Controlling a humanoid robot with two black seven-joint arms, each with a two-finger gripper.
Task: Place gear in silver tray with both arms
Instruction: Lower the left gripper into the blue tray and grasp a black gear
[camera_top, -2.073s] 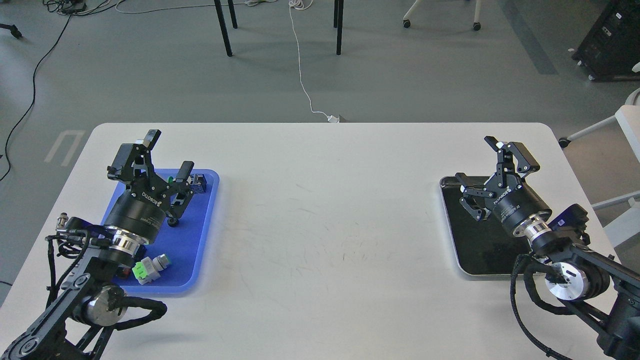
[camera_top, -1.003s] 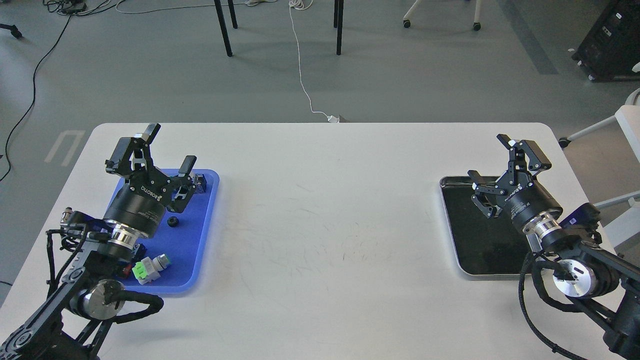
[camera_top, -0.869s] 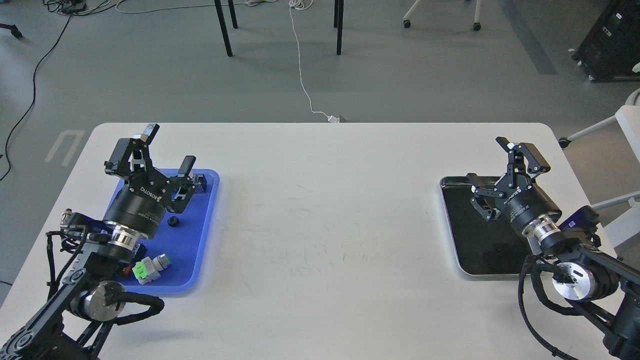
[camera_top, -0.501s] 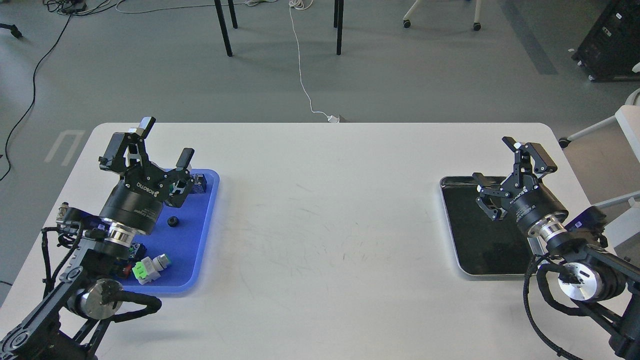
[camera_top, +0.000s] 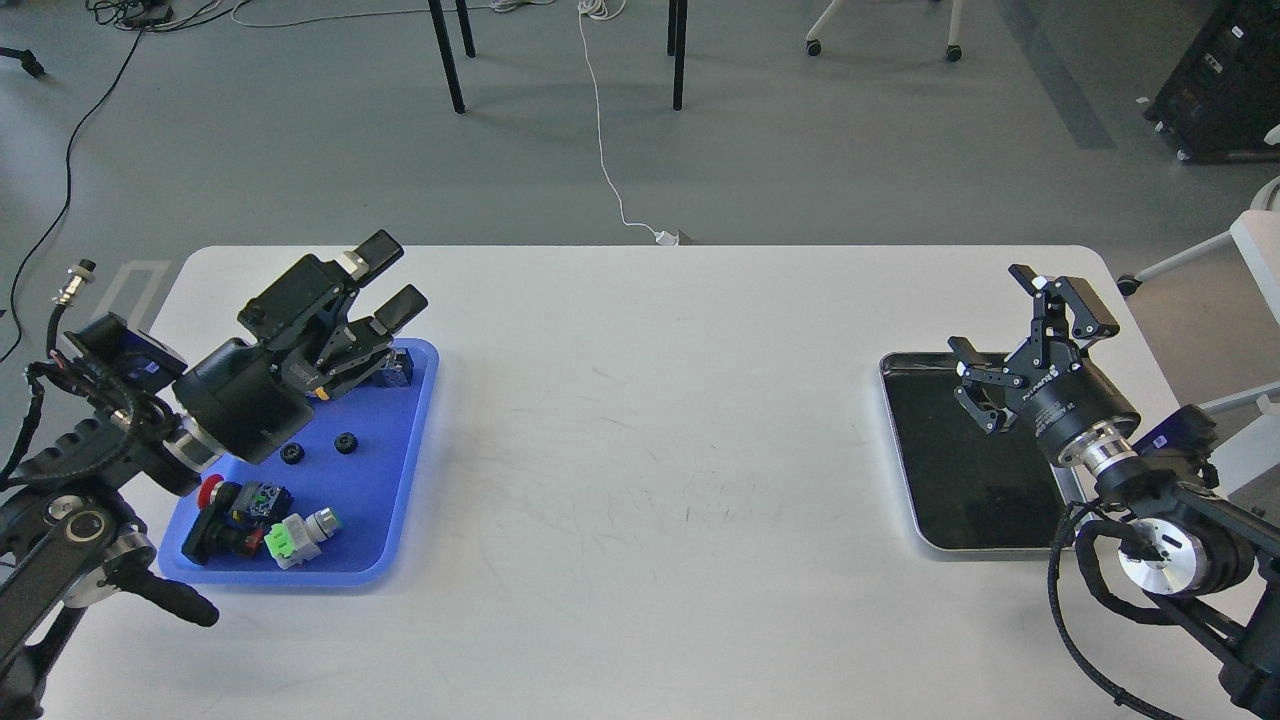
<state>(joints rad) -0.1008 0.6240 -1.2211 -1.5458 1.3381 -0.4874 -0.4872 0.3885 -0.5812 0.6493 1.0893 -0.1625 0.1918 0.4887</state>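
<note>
blue tray (camera_top: 405, 500), perhaps switches (camera_top: 290, 535), white table (camera_top: 650, 450)

Colour-wise it's a plain white table (camera_top: 640, 420), a bright blue plastic tray (camera_top: 385, 500) with two black gears (camera_top: 318, 448), a red-capped button (camera_top: 209, 492) and a lime-green-and-grey switch (camera_top: 297, 533), plus a silver tray (camera_top: 900, 470) with a mirror-black bottom and all-black grippers.

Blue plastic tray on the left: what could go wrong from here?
1. Two small black gears lie close together in the blue plastic tray; the open left gripper may nudge one while taking the other.
2. The shiny rectangular silver tray lies across the table, so a handover to the open right gripper could drop the gear.
</note>
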